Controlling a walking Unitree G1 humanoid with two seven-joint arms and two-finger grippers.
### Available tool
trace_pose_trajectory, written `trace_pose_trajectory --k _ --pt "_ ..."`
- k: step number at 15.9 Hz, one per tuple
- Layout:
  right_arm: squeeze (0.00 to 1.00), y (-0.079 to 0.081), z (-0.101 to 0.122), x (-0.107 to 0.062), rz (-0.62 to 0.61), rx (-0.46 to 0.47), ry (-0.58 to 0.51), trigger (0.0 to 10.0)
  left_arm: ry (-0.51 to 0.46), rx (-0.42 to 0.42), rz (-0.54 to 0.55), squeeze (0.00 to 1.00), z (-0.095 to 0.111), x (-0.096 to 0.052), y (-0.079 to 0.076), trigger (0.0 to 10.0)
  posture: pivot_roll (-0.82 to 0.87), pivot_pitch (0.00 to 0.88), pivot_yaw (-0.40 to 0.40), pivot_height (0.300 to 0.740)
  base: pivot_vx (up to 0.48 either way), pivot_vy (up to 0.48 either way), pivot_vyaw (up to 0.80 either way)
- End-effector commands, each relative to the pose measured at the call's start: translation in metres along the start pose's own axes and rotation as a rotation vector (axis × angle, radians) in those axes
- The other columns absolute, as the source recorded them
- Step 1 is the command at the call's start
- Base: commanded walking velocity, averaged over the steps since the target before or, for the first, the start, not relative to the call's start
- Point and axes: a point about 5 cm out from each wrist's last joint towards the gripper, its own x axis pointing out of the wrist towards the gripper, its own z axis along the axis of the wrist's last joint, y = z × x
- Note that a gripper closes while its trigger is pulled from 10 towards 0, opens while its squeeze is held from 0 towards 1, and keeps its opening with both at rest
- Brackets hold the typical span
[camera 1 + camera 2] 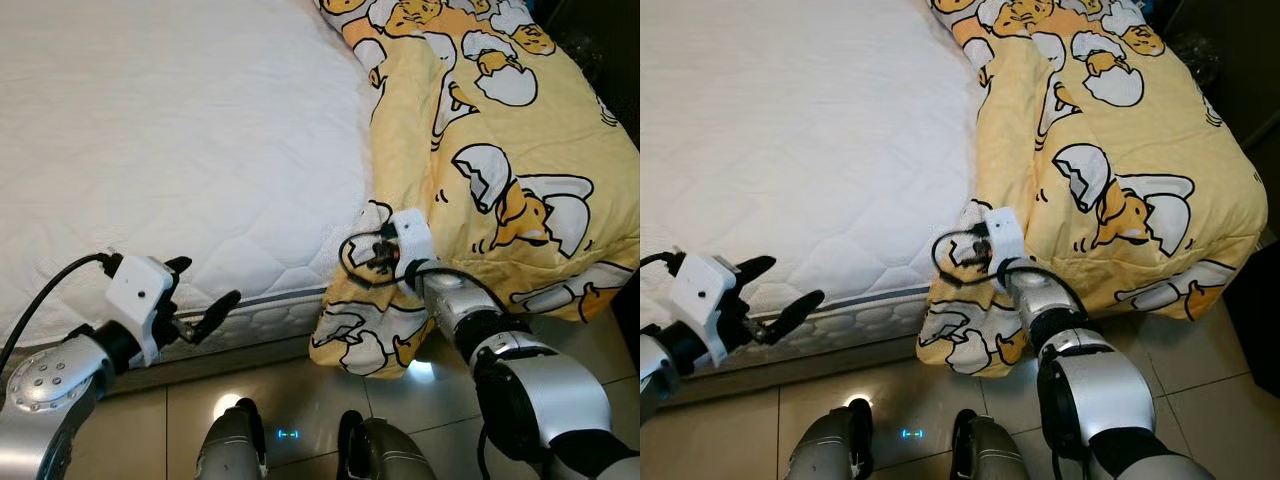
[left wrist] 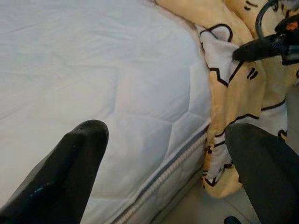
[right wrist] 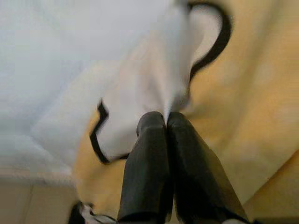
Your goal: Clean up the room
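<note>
Early stage: yellow cartoon-print duvet (image 1: 500, 150) bunched at 2 o'clock on bare white mattress (image 1: 170, 150), corner pinched by right gripper (image 3: 167, 116) fingers, unspread; left gripper (image 1: 205, 300) fingers spread, idle at 8 o'clock.

Soft matt yellow cloth blanket (image 1: 500, 150) with printed cartoon chicks, white quilted stitched mattress (image 1: 170, 130) with corded edge, glossy reflective floor tiles (image 1: 290, 385), smooth silver metal arms, matt black gripper fingers (image 2: 79, 163)
</note>
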Motion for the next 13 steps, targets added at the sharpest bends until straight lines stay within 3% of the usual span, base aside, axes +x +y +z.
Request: trace_pose_trajectory --k 1,6,8,9,10,12,13 --pt "0.00 -0.008 0.017 -0.002 -0.009 0.041 -0.084 0.0 0.002 0.000 0.011 0.00 -0.002 0.000 0.000 10.0 0.17 0.215 -0.104 0.740 0.000 0.000 0.00" --pt "0.00 -0.008 0.046 -0.006 0.111 0.117 -0.257 0.0 -0.033 -0.033 0.002 0.00 -0.004 0.012 -0.007 10.0 0.11 0.172 -0.092 0.740 0.000 0.000 0.00" --pt "0.00 -0.008 0.049 -0.012 0.216 0.076 -0.262 0.0 -0.048 -0.038 0.002 0.00 -0.004 0.018 -0.008 10.0 0.09 0.157 -0.088 0.740 0.000 0.000 0.00" --pt "0.00 -0.012 0.039 -0.015 0.195 -0.079 -0.200 0.0 -0.053 -0.039 -0.006 0.00 -0.004 0.021 -0.009 10.0 0.08 0.147 -0.086 0.740 0.000 0.000 0.00" --pt "0.00 -0.023 0.021 -0.016 0.116 -0.144 -0.096 0.0 -0.053 -0.042 -0.010 0.00 -0.005 0.023 -0.010 10.0 0.07 0.147 -0.079 0.740 0.000 0.000 0.00" --pt "0.00 -0.041 -0.009 -0.023 0.006 -0.126 0.022 0.0 -0.048 -0.039 -0.025 0.00 -0.008 0.024 -0.013 10.0 0.08 0.144 -0.081 0.740 0.000 0.000 0.00" --pt "0.00 -0.043 -0.012 -0.024 -0.002 -0.111 0.033 0.0 -0.048 -0.038 -0.025 0.00 -0.008 0.024 -0.014 10.0 0.08 0.144 -0.081 0.740 0.000 0.000 0.00"
